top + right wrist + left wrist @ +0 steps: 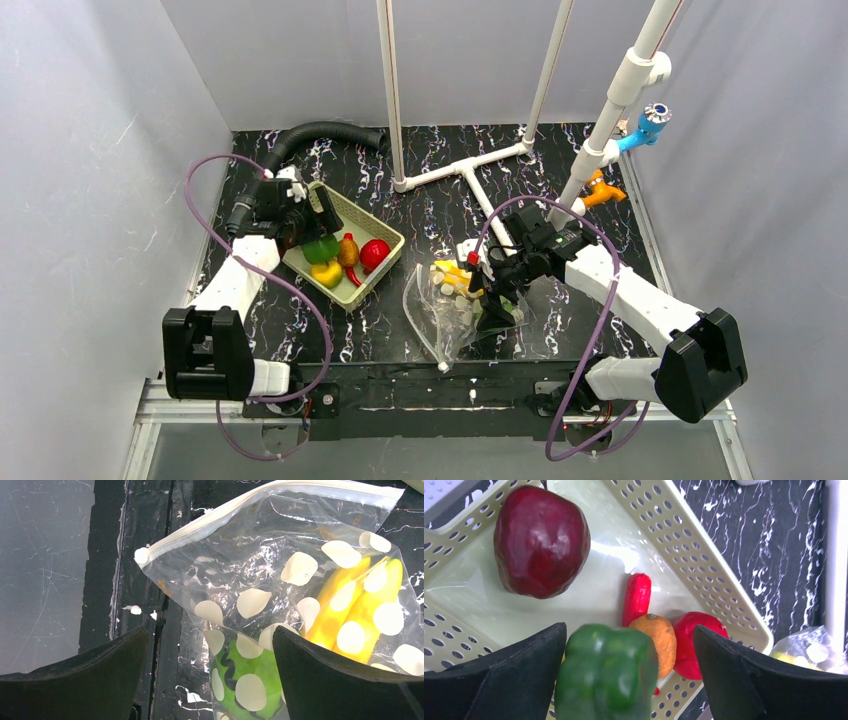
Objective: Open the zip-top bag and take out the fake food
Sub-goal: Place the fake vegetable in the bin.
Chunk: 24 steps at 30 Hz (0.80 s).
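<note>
The zip-top bag (450,305) lies at the table's front middle, clear with off-white dots (300,567). Its zip strip (225,515) and slider (141,556) show in the right wrist view. Inside it are a yellow banana (360,610) and a green piece with black squiggles (245,680). My right gripper (490,292) hovers open over the bag (210,675), gripping nothing. My left gripper (305,215) is open above the pale green basket (704,565). A blurred green pepper (606,672) sits between its fingers, apart from the right finger. The basket also holds a dark red apple (541,540), a red chili (636,597), an orange (656,637) and a bright red piece (691,642).
A white pipe frame (470,170) stands behind the bag, with an orange clamp (600,190) and a blue fitting (650,125) at the back right. A black hose (320,132) curves behind the basket. Grey walls close in both sides.
</note>
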{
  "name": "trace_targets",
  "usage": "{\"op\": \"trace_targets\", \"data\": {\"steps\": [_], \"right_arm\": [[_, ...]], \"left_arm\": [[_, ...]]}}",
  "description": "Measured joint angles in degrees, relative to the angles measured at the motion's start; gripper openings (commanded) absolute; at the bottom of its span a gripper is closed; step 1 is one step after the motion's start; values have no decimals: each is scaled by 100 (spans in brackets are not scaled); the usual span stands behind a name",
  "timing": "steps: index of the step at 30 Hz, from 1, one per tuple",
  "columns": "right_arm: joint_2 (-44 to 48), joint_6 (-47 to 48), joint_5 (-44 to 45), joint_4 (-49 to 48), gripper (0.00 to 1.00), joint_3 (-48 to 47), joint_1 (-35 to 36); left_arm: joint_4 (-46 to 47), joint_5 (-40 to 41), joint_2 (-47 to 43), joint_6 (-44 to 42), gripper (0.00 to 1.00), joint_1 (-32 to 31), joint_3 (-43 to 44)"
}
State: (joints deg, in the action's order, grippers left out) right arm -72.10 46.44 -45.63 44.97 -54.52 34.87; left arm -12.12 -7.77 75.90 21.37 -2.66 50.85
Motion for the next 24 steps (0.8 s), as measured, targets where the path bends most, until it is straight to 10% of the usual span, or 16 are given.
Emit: {"op": "trace_targets", "data": {"steps": [10,17,24], "right_arm": [[2,2,-52,2,100,0,-2],[151,197,286,52,100,107,-160],[824,811,763,210,100,382,-831]], "left_arm": [[-293,-179,-914,-74,98,68,90],[-168,-2376,-2787,691,98,76,-1224],[-122,-2573,-3810,1534,77,-1602,-2149]]}}
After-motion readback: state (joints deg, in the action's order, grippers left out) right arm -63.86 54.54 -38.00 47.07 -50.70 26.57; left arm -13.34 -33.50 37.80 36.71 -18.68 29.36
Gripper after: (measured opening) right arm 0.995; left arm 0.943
